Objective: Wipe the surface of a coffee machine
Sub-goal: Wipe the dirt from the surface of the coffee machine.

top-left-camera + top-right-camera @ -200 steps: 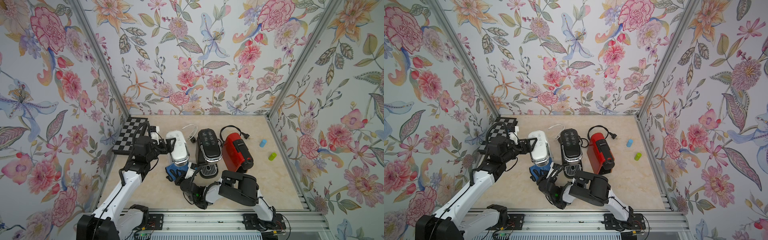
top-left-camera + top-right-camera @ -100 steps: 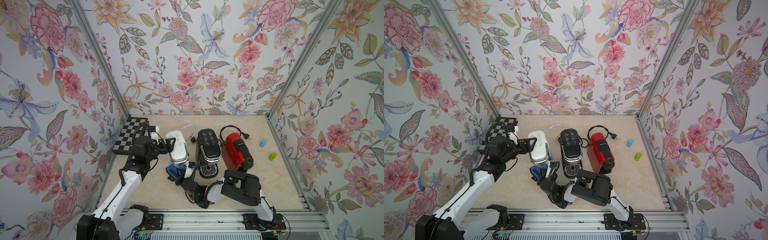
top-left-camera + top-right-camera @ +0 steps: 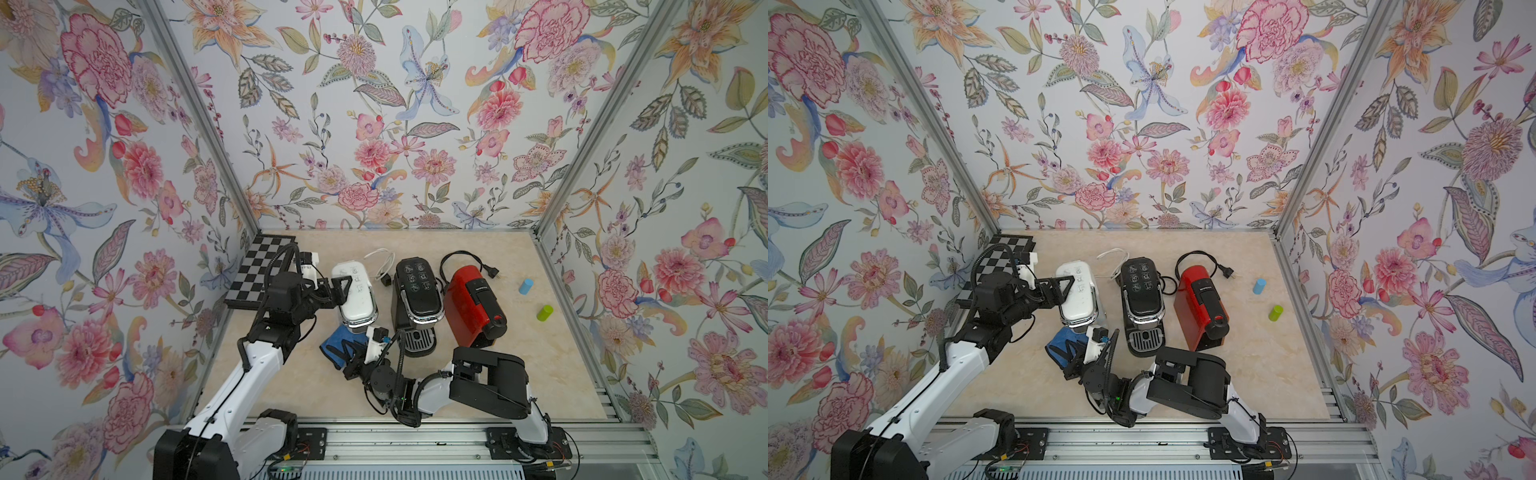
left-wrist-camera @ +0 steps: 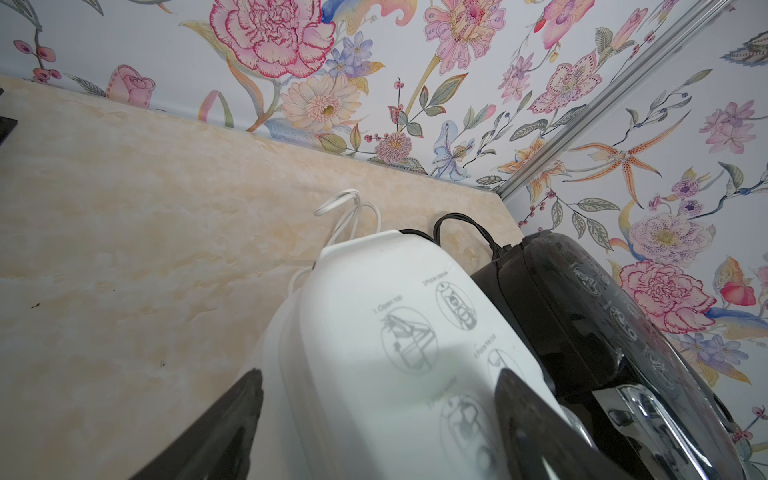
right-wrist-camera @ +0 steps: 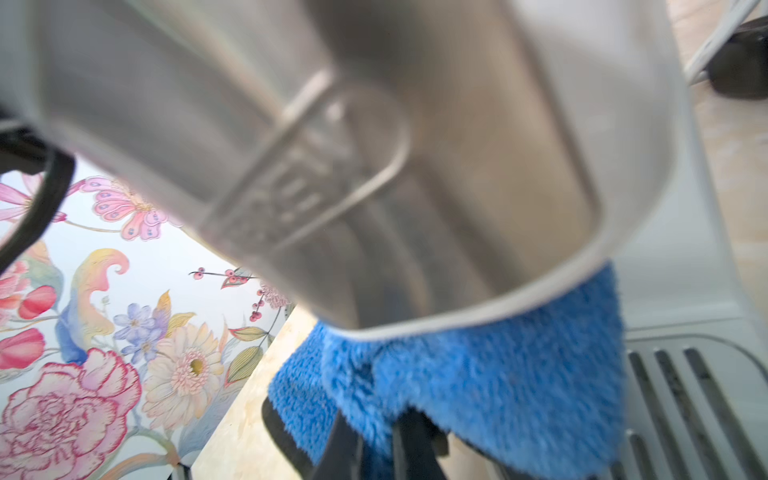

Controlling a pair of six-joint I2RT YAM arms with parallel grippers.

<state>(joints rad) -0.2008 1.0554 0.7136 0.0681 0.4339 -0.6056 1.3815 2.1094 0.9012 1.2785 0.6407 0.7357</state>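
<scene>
The white coffee machine [image 3: 356,305] [image 3: 1079,303] stands left of two others. My left gripper [image 3: 344,286] [image 3: 1065,286] hovers at its lid, open; in the left wrist view the gripper [image 4: 379,370] has one finger beside the white lid [image 4: 386,316] and the other over its right edge. I cannot tell whether they touch it. A blue cloth [image 3: 336,347] [image 3: 1060,348] is pinched in my right gripper [image 3: 348,356] [image 3: 1074,360], low at the machine's front. In the right wrist view the shut gripper [image 5: 376,434] holds the cloth [image 5: 498,374] under the machine's silver head [image 5: 332,145].
A black coffee machine [image 3: 415,297] and a red one [image 3: 473,307] stand right of the white one, with white [image 3: 384,259] and black [image 3: 467,257] cables behind them. A chessboard [image 3: 255,272] lies at the back left. Blue [image 3: 525,286] and green [image 3: 544,312] cylinders sit at the right.
My right gripper and the blue cloth have shifted slightly left at the white machine's front. The left arm has stayed still.
</scene>
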